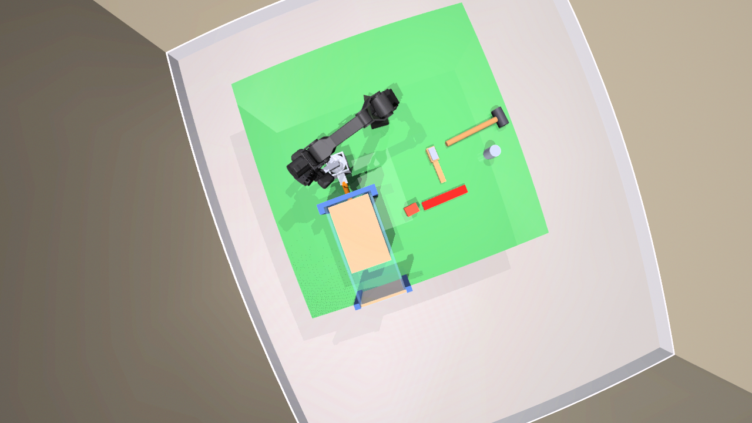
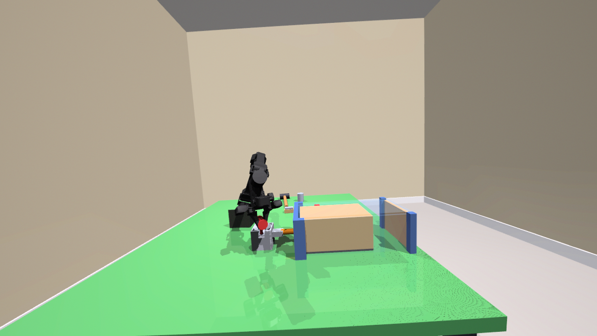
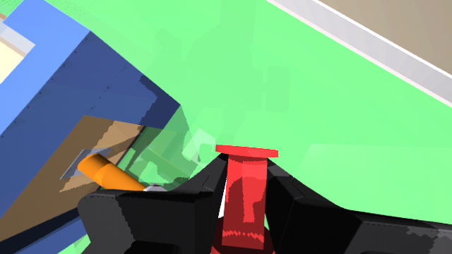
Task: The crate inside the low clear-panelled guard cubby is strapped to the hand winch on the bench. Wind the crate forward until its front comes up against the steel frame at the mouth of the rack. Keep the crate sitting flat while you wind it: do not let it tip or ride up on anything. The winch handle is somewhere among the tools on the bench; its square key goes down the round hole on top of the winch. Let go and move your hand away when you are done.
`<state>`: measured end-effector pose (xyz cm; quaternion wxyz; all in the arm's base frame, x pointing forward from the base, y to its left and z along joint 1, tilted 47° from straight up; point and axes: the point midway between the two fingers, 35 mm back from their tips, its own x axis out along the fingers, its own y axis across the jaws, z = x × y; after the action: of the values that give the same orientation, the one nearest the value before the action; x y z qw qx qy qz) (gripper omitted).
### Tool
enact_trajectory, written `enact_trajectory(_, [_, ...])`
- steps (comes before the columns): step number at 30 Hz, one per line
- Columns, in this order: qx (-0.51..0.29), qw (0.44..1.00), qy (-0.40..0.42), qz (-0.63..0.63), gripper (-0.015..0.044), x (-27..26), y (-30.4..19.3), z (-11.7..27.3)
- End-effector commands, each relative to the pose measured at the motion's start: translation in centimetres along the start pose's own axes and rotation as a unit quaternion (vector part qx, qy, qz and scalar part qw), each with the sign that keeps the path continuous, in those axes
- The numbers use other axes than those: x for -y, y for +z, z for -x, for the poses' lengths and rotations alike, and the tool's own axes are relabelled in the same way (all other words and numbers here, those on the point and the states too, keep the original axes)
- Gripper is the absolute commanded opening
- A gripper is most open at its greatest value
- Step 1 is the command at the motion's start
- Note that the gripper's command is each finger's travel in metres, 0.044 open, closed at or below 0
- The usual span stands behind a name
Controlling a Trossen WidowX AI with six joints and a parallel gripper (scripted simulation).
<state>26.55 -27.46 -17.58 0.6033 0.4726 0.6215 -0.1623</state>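
My jaws (image 1: 336, 173) (image 2: 262, 221) part-closed on red grip (image 2: 262, 224) (image 3: 247, 190); key seemingly seated in winch (image 1: 341, 158) (image 2: 263, 242) below; crate (image 1: 359, 232) (image 2: 338, 233) (image 3: 74, 173) flat beyond, near frame (image 1: 362, 192) (image 2: 298, 240) (image 3: 116, 81); final winding, release remain.

No words or nums to read on any of the things, in any of the pics
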Motion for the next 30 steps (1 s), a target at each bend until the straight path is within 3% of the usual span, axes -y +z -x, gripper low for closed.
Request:
enact_trajectory(1, [-0.006,1.0,0.026,0.017,0.0,-3.0,-0.07,-0.18])
enact_trajectory(30, [-0.006,1.0,0.026,0.017,0.0,-3.42,-0.08,-0.17])
